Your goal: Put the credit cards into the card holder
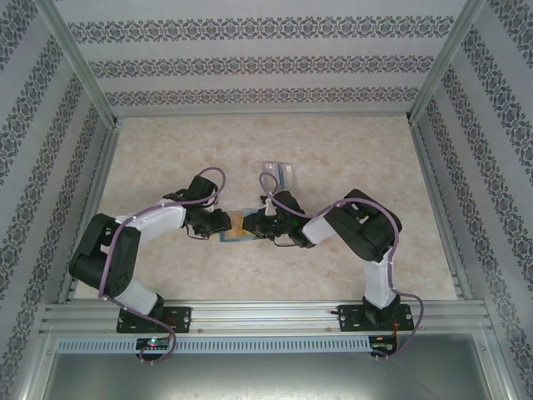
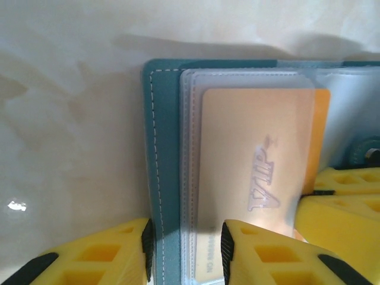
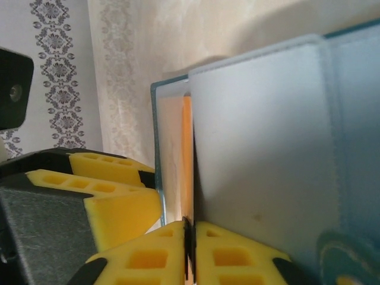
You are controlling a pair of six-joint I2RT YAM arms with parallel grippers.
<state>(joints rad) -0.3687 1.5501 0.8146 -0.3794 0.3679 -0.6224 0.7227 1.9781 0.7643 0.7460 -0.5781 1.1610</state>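
Left tool (image 2: 185, 236) first: its yellow fingers (image 2: 113, 255) stand apart, open. They straddle the near edge of the card holder (image 2: 166, 148), with the stitched teal cover and the rim of a clear sleeve (image 2: 191, 148) lying in the gap and nothing clamped. Over to the right tool (image 3: 187, 230), and that one is pinched almost to a seam on the thin edge of the orange card (image 3: 187, 148), a pale page of the card holder (image 3: 255, 136) right beside it at 3 o'clock. From the left wrist camera the orange card (image 2: 255, 166) lies mostly under the clear sleeve (the VIP lettering reads straight through the plastic). A brighter strip pokes out on its 3 o'clock side, and the right tool (image 2: 317, 193) bites in at the card's 4 o'clock corner. From above, the pair meet near the middle of the desk (image 1: 166, 150). The left tool (image 1: 221, 223) reaches in from 9 o'clock and the right tool (image 1: 255, 227) from 3 o'clock. The card holder (image 1: 226, 237) lies between them with the orange card (image 1: 237, 222) on it. At 12 o'clock from that huddle, apart from both arms, sits a small clear stand (image 1: 279, 172) on the bare desk.
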